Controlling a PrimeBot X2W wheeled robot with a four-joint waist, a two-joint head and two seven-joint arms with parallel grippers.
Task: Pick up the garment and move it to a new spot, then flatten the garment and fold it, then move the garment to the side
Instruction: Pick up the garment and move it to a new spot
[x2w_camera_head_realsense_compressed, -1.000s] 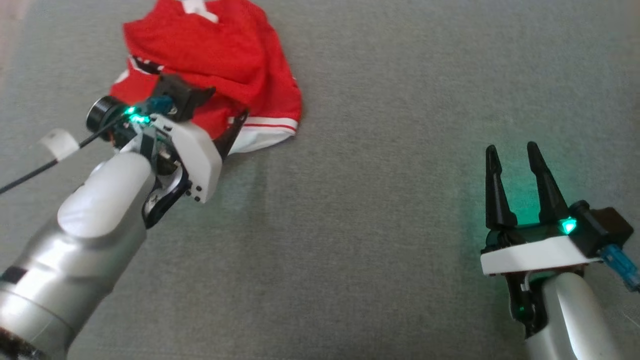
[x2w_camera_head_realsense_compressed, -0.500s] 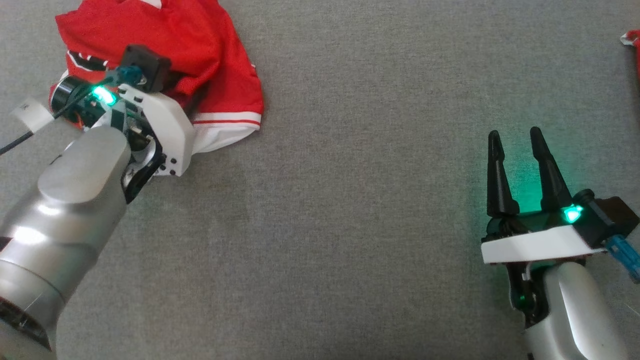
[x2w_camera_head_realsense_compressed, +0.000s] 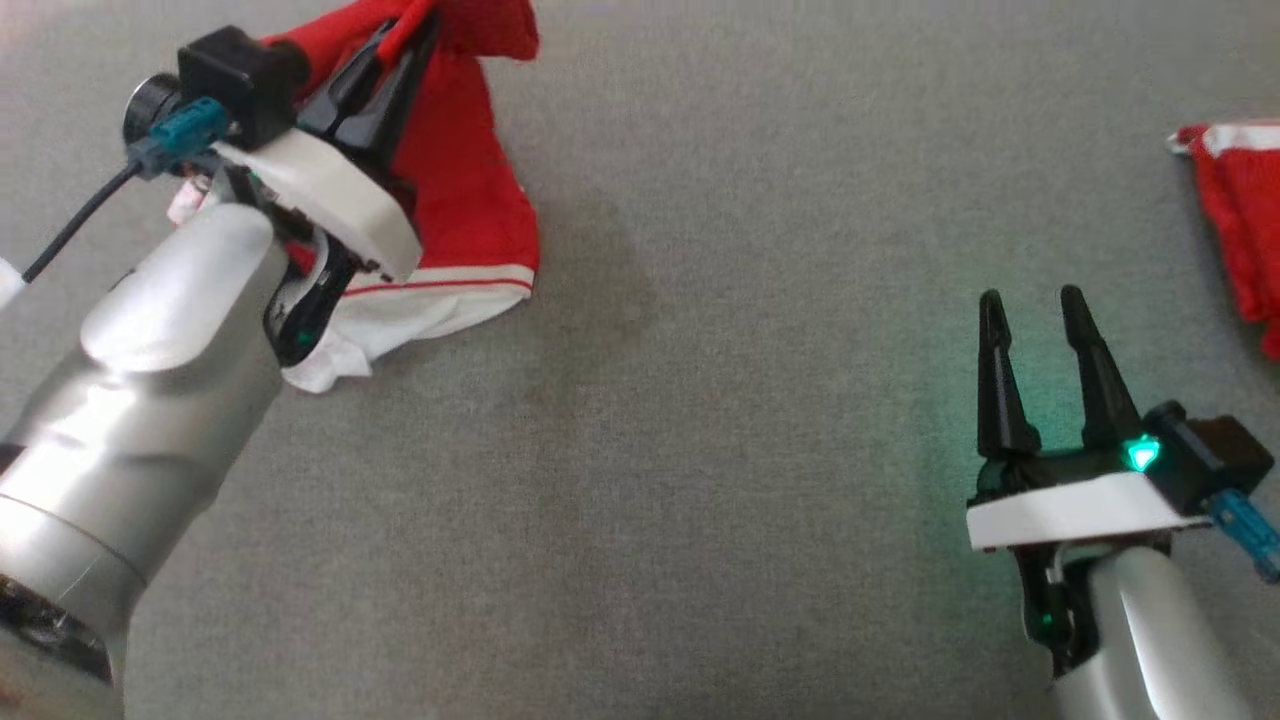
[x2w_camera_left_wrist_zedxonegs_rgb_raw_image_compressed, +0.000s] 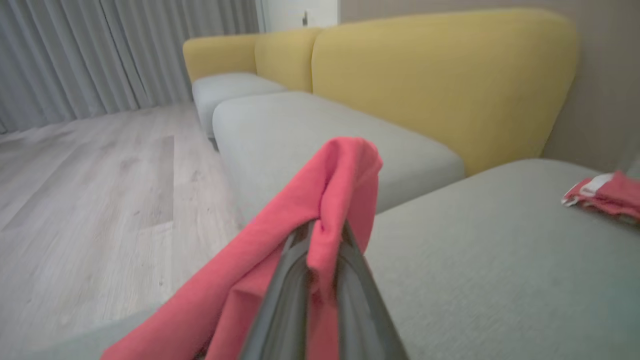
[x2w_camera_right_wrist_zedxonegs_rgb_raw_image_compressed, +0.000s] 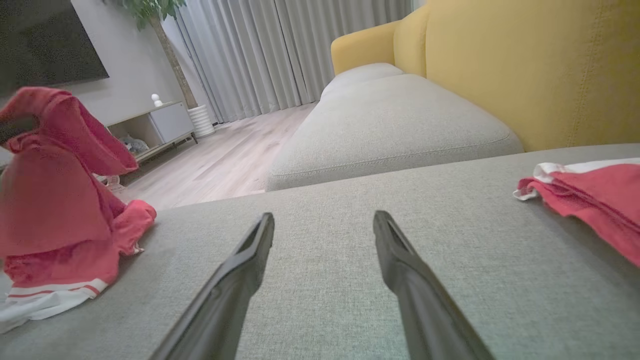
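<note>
The grey sofa cushion (x2w_camera_head_realsense_compressed: 720, 420) carries the garment (x2w_camera_head_realsense_compressed: 470, 200) at its left: crumpled red fabric with a white hem band and thin red stripe, drawn up into a peak, hem resting on the cushion. A second red-and-white cloth (x2w_camera_head_realsense_compressed: 1240, 220) lies far right. The left gripper (x2w_camera_head_realsense_compressed: 412, 22) pinches the peak, fingers clenched on a red fold. The right gripper (x2w_camera_head_realsense_compressed: 1032, 300) has its fingers spread, grasping nothing.

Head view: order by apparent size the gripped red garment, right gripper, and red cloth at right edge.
1. Gripped red garment.
2-3. Right gripper and red cloth look alike; cloth is cropped, so unranked.
</note>
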